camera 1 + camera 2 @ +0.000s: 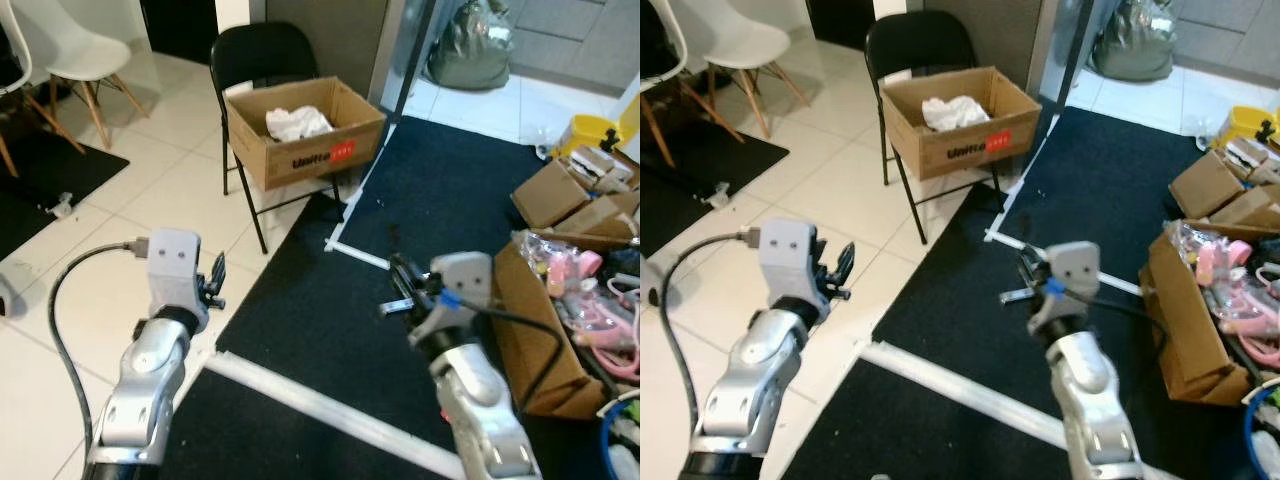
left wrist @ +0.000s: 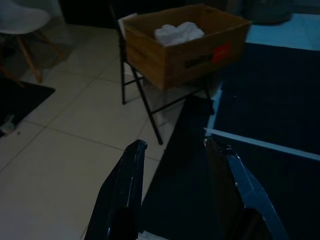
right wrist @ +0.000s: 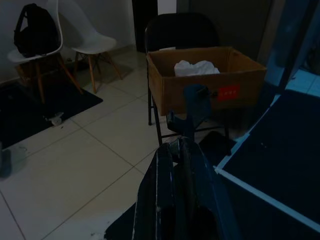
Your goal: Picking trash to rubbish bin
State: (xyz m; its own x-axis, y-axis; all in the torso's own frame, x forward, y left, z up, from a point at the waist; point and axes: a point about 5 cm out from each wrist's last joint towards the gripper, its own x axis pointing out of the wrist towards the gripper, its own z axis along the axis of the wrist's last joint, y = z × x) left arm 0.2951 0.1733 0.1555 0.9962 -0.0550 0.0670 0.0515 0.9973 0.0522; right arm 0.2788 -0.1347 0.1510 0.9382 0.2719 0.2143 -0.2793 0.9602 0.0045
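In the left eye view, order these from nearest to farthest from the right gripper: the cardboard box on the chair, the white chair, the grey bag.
1. Cardboard box, on the black chair ahead-left.
2. Grey bag, far ahead.
3. White chair, far left.

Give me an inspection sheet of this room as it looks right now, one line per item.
Surface: white tiled floor on the left, dark carpet with white tape lines on the right.
Job's things: open cardboard box on a black folding chair, crumpled white paper inside.
Clutter: cardboard boxes and a box of pink items at the right; grey bag at the back.
Grippers: left end effector open, holding nothing; right end effector shut on a small dark object.
Cables: grey cable looping from the left wrist.
Surroundings: white chairs, black mat, yellow bucket.
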